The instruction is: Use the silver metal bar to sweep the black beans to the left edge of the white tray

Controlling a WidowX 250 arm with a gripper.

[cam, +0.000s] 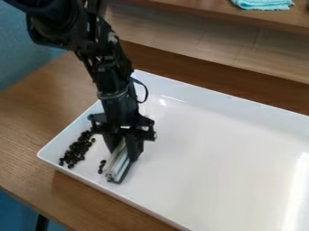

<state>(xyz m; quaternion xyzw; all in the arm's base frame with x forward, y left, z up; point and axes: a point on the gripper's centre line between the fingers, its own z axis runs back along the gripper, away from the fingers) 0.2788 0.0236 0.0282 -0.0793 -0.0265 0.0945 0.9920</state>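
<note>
White and glossy, the tray (205,149) lies on the brown wooden table (30,135), running out of sight to the right and near side. I have the gripper (124,150) over its left part, the arm coming in from the far left and pointing steeply down. The fingers are parted only by the thickness of what sits between them: a pale, ridged tool (121,159) with a dark strip along its right side. They look closed against it from either side, high on its body, which I take to be why its lower end sticks out free toward the near left. That end is at or just above the tray floor; I can't tell whether it touches.

The tool leans a little, and its slant probably follows the tilt of the wrist. Just to its left are a few black stragglers (101,166), small and rounded (beans, at a guess, though I wouldn't swear to it from here). Farther left, the main scatter of black pieces (77,150) forms a loose, elongated band beside the tray's left wall, perhaps kept in by that raised side. A thin black cable (146,92) loops out right of the wrist, well above the fingers. Far right, a turquoise cloth (264,4) lies on a wooden ledge (205,10).
</note>
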